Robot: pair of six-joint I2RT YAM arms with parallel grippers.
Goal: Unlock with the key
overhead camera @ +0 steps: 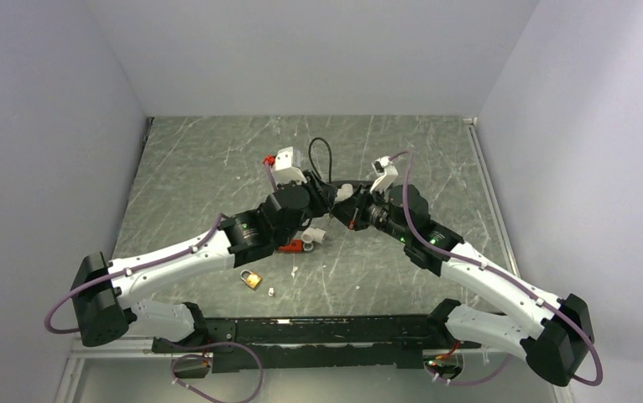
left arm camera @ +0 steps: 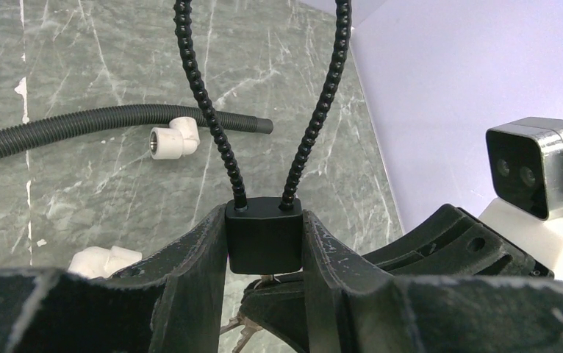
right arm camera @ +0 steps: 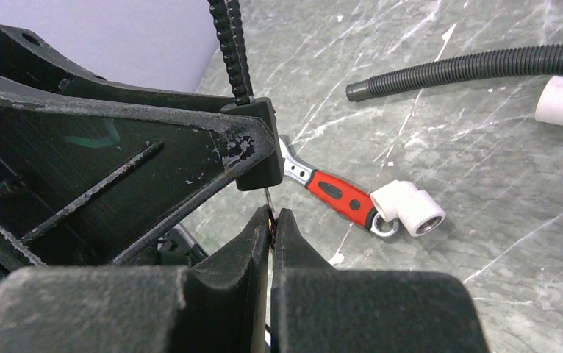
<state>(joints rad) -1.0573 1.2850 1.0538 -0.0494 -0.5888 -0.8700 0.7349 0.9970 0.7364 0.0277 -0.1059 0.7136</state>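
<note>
A small black lock (left arm camera: 264,235) with a beaded black cable loop (left arm camera: 205,110) sits squeezed between my left gripper's (left arm camera: 264,220) two fingers, held above the table. In the right wrist view the lock's body (right arm camera: 270,165) hangs just above my right gripper (right arm camera: 273,215). That gripper is shut on the key (right arm camera: 267,198), whose thin silvery blade runs up from the fingertips into the lock's underside. From the left wrist view a bit of the key (left arm camera: 267,278) shows below the lock. In the top view the left gripper (overhead camera: 326,197) and the right gripper (overhead camera: 347,210) meet mid-table.
A red-handled wrench (right arm camera: 341,195) and a white elbow fitting (right arm camera: 411,209) lie on the table under the grippers. A black corrugated hose (right arm camera: 470,70) lies further off. A brass padlock (overhead camera: 252,279) and a small white scrap (overhead camera: 271,291) sit near the left arm.
</note>
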